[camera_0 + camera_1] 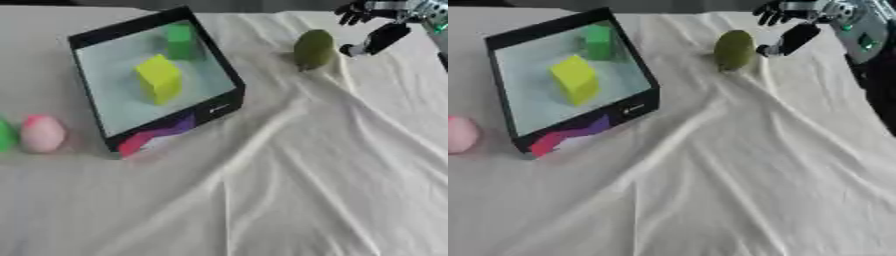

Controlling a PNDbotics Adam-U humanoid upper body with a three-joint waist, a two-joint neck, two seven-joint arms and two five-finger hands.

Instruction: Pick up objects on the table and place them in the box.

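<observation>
your right hand (791, 30): fingers spread, holding nothing, just beside olive fruit (733, 49) | box (225, 75): yellow block (159, 78), green block (180, 42) inside

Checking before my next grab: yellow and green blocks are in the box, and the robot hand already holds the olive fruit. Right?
Not quite. The yellow block and green block are in the box, but the right robot hand is beside the olive fruit, not holding it, as the right eye view shows.
</observation>
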